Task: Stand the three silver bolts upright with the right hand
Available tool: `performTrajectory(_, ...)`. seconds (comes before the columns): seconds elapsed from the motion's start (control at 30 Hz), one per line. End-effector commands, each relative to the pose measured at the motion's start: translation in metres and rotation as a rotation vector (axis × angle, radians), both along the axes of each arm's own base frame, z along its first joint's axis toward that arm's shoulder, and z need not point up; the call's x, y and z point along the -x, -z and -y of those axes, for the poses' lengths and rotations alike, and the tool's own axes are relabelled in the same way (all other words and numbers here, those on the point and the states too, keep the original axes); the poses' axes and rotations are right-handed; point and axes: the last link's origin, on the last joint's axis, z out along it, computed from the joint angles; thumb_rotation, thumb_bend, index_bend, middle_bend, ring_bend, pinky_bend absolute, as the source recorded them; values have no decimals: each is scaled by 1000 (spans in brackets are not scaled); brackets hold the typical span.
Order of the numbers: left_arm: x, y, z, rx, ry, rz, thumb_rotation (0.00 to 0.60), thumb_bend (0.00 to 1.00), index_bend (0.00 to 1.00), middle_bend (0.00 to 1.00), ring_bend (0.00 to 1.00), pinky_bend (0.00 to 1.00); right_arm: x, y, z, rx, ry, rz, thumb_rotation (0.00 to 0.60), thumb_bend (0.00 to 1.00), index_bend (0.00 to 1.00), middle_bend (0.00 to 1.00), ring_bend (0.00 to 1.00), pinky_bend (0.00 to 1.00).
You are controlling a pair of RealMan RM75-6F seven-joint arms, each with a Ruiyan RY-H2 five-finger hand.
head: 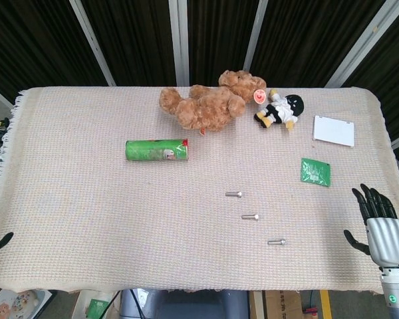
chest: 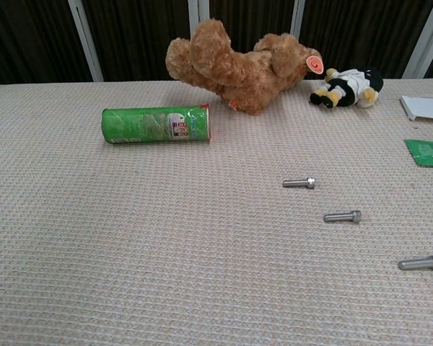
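You worked at a table (head: 86,219) covered by a beige woven cloth (head: 66,133) with a fringed left edge. Across the top of the frame ran dark slatted panels (head: 126,40) split by pale metal bars (head: 178,40).

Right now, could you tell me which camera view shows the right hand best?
The head view: the right hand shows at the table's right edge, fingers apart, holding nothing. The chest view does not show it.
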Motion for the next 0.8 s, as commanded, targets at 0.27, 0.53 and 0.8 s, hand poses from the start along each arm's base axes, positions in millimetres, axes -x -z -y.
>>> performTrajectory(0.27, 0, -2, 2, -28, -5, -3, 600, 238, 58, 68, 0, 116, -4, 2, -4, -25, -5, 26, 600, 238, 189, 8, 0, 112)
performTrajectory(0.53, 0, 0, 1, -23, -8, -6, 600, 238, 59, 67, 0, 116, -4, 9, -4, -59, 12, 26, 600, 238, 214, 8, 0, 112)
performTrajectory(0.8, -1, 2, 1, -12, -4, -14, 600, 238, 59, 67, 0, 116, -6, 14, -5, -49, 14, 49, 600, 238, 239, 8, 0, 112)
